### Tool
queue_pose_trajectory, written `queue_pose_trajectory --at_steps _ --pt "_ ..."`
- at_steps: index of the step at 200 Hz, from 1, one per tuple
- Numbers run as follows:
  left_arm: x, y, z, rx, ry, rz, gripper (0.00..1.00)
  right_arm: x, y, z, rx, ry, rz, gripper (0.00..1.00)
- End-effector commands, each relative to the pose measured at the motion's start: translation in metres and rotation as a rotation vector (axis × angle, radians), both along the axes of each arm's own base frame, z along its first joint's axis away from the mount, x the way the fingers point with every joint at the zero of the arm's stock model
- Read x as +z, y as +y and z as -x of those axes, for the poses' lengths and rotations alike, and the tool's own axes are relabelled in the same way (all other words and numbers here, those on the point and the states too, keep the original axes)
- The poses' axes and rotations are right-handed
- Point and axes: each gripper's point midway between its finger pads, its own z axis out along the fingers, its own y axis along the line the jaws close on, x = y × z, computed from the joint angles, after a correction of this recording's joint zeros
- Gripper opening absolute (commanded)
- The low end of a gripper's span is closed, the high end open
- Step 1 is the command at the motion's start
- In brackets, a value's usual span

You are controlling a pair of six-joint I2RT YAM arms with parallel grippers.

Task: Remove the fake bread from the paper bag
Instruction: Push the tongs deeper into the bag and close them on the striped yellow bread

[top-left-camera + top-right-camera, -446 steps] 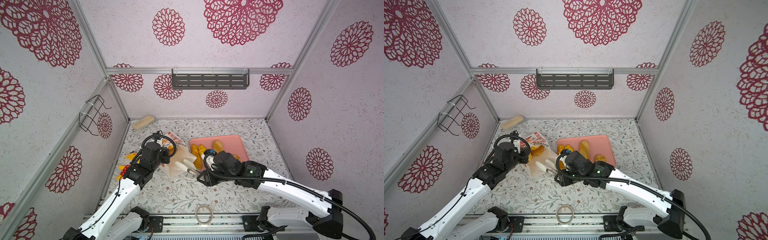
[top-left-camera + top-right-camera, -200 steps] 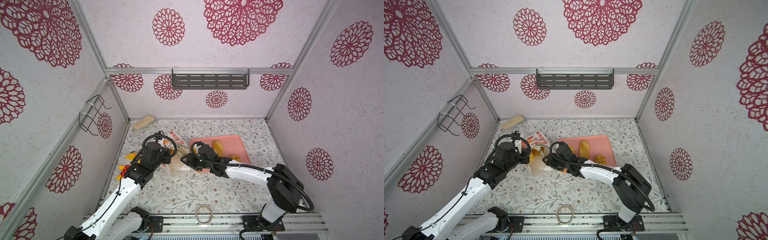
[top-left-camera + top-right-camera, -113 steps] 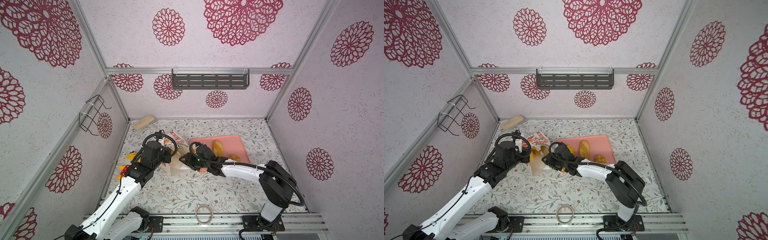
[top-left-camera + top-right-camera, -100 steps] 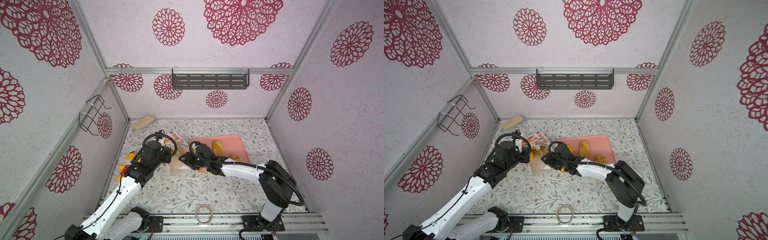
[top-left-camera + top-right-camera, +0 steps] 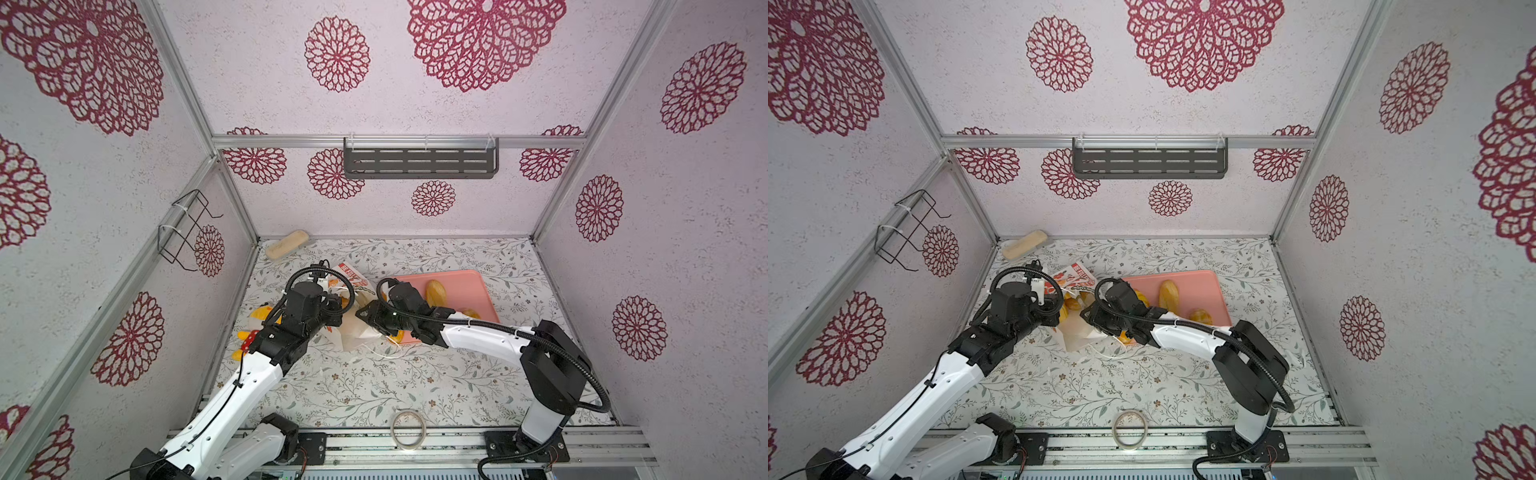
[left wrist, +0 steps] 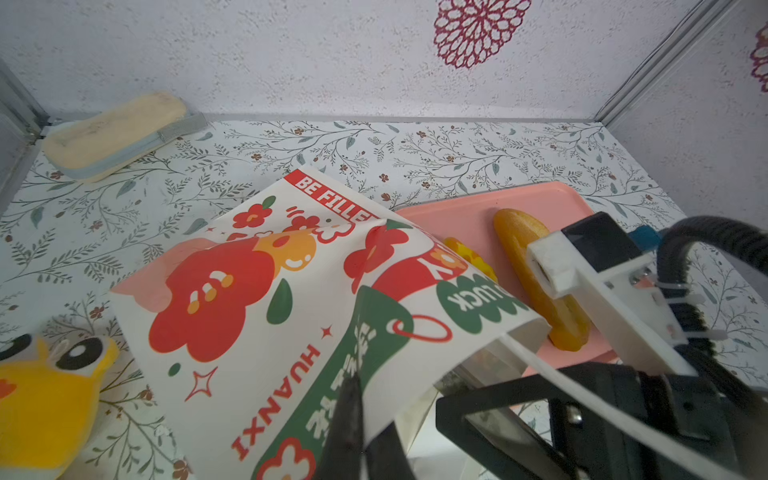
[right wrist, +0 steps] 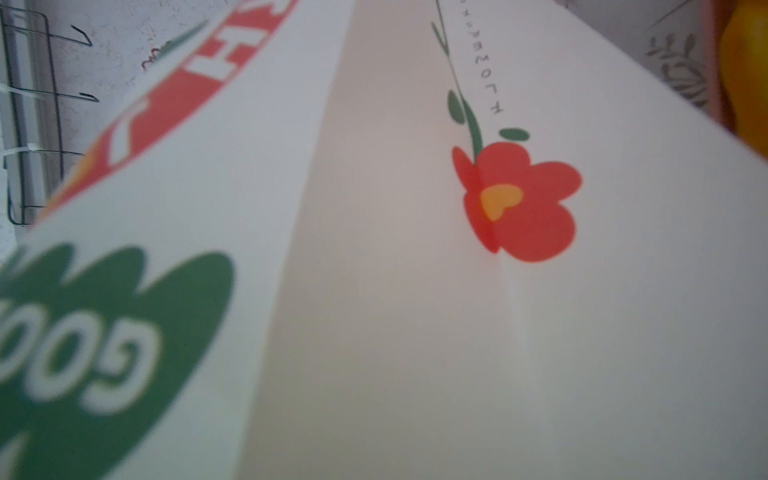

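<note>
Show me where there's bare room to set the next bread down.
Free: the pink tray's far right corner, beyond the long loaf and round bun; the table's front middle, toward the tape roll. Crowded: around the paper bag, where plush toy, left end effector and right end effector meet.

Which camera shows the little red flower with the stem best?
The right wrist view: the red flower is close and whole on the paper bag. The left wrist view shows only the bag's busier printed face. In both top views the bag is small and that flower cannot be seen.
</note>
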Motion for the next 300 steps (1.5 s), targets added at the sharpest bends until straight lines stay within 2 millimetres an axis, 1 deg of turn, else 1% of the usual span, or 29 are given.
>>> queue_pose_trajectory --at_steps 1,13,32,64,83,131,161,180,197,266,279,296,300 --pt "0.015 -0.007 -0.002 -0.029 -0.031 0.017 0.00 0.042 -0.006 -0.005 0.001 -0.101 -0.024 0.48" --pt "0.015 -0.007 -0.002 -0.030 -0.029 0.017 0.00 0.041 -0.011 -0.004 -0.005 -0.107 -0.004 0.48" --pt "0.015 -0.007 -0.003 -0.029 -0.030 0.017 0.00 0.045 -0.014 -0.003 -0.008 -0.119 0.000 0.48" --pt "0.014 -0.007 -0.003 -0.028 -0.027 0.019 0.00 0.058 -0.012 -0.005 -0.002 -0.144 -0.009 0.48" --pt "0.014 -0.007 -0.002 -0.028 -0.027 0.021 0.00 0.058 -0.010 -0.006 0.005 -0.147 0.004 0.48" --pt "0.013 -0.008 -0.004 -0.027 -0.023 0.029 0.00 0.044 0.002 -0.012 0.005 -0.120 -0.018 0.46" --pt "0.014 -0.009 -0.003 -0.034 -0.022 0.031 0.00 0.047 0.014 -0.014 0.018 -0.123 -0.040 0.43" --pt "0.013 -0.009 -0.003 -0.034 -0.022 0.027 0.00 0.051 0.014 -0.016 0.017 -0.137 -0.028 0.41" --pt "0.012 -0.009 -0.003 -0.034 -0.020 0.026 0.00 0.050 0.013 -0.017 0.016 -0.138 -0.018 0.41" --pt "0.010 -0.011 -0.004 -0.034 -0.018 0.038 0.00 0.027 0.021 -0.023 0.008 -0.103 0.001 0.44" --pt "0.010 -0.011 -0.004 -0.034 -0.019 0.040 0.00 0.026 0.023 -0.023 0.012 -0.105 0.002 0.40" --pt "0.010 -0.011 -0.005 -0.027 -0.018 0.048 0.00 0.031 0.023 -0.023 0.021 -0.123 -0.002 0.27" --pt "0.011 -0.010 -0.005 -0.021 -0.018 0.050 0.00 0.034 0.023 -0.022 0.024 -0.129 -0.004 0.22"
